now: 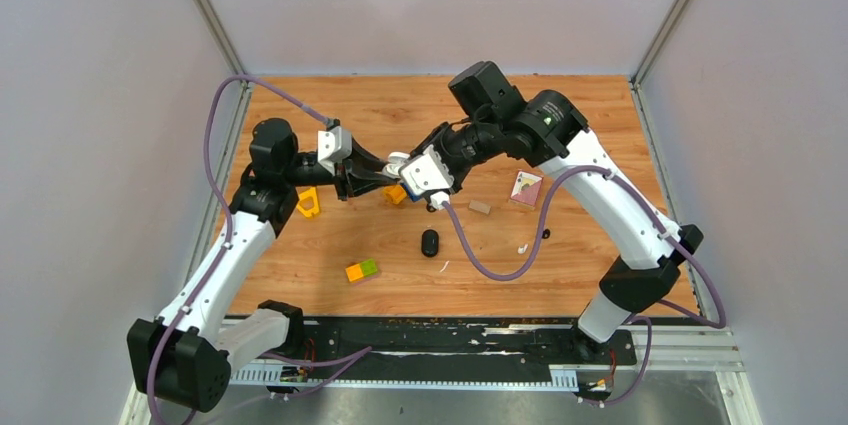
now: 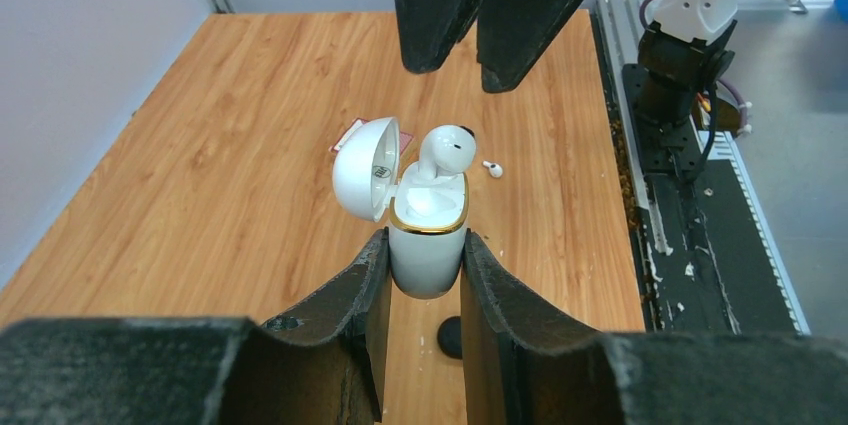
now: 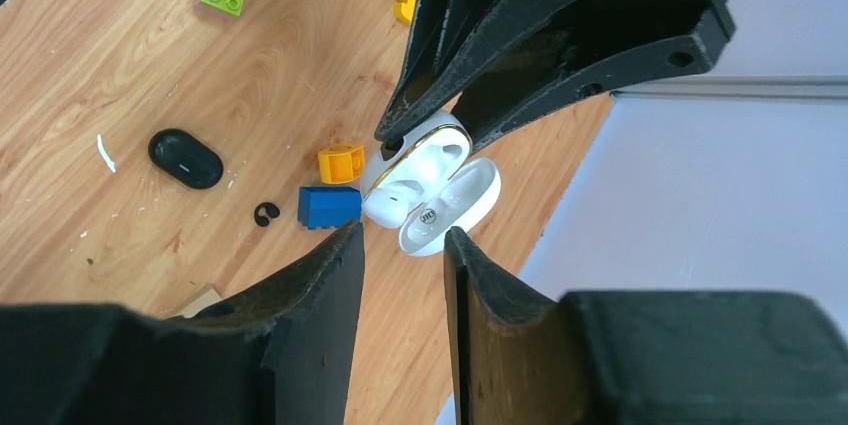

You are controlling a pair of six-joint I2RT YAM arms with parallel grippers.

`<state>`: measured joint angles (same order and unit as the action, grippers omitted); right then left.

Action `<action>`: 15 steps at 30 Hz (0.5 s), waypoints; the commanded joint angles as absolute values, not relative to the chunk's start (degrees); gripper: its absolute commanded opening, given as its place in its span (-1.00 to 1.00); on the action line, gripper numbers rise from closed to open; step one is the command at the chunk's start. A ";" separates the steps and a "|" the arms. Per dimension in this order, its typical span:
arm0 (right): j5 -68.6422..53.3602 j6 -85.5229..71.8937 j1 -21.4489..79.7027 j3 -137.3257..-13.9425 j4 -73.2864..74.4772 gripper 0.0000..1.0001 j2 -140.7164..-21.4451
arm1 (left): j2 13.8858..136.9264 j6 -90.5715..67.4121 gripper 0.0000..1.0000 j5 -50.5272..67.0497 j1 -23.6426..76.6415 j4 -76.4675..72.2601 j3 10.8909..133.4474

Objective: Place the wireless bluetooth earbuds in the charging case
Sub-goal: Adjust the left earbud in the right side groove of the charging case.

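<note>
The left hand (image 2: 424,241) was closed firmly on the body of the white charging case (image 2: 427,255), holding it upright above the worktop (image 2: 250,125) with its lid (image 2: 365,167) hinged fully open to one side. One white earbud (image 2: 445,148) stood in the case with its stem down in a socket, but its head rose well above the gold rim and leaned a little, so it appeared not yet fully seated. The right hand (image 2: 460,75) hung directly above the case, its fingers partly open and holding nothing. To finish this step well, the right hand would need to press the head of the bud straight down along the socket axis, with light force, until the bud sat level with the rim; the left hand would need to keep the case steady and upright, and the lid would need to stay clear of the descending fingers. A second white earbud (image 2: 491,168) lay on the worktop beyond the case. In the right wrist view, a black earbud (image 3: 266,213) lay below the case beside a blue block (image 3: 329,206), with a black oval case (image 3: 186,158) further off.
</note>
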<state>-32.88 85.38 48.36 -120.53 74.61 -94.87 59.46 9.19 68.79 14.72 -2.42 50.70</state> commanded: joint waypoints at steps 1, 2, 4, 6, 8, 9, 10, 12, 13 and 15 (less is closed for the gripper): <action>-33.25 91.73 48.78 -123.01 77.77 -0.28 -96.18 | 58.63 12.40 -1.00 70.59 15.35 -0.29 54.34; -33.27 92.48 48.74 -123.04 78.09 -0.29 -96.38 | 58.64 12.58 -1.00 70.64 15.44 -0.27 54.58; -33.54 93.69 48.78 -123.05 78.41 -0.29 -96.54 | 58.87 12.65 -1.00 70.67 15.60 1.33 54.90; -34.24 94.68 48.76 -123.11 78.67 -0.30 -96.80 | 59.12 12.47 -1.00 70.67 15.76 1.32 55.15; -34.89 95.59 48.67 -123.18 78.83 -0.31 -97.13 | 59.28 12.39 -1.00 70.75 15.90 1.32 55.42; -34.95 95.96 48.69 -123.26 78.86 -0.32 -97.34 | 59.33 12.39 -1.00 70.80 15.98 1.38 55.57; -35.02 96.36 48.69 -123.37 78.81 -0.33 -97.50 | 59.41 12.34 -1.00 70.76 16.04 1.48 55.69; -34.91 96.75 48.69 -123.40 78.48 -0.37 -97.61 | 59.53 12.39 -1.00 70.75 16.04 1.74 55.94; -34.85 96.95 48.69 -123.35 78.43 -0.39 -97.72 | 59.57 12.41 -1.00 70.75 16.08 1.77 56.05; -34.86 97.19 48.61 -123.25 78.45 -0.41 -97.72 | 59.58 12.39 -1.00 70.69 16.08 1.79 56.12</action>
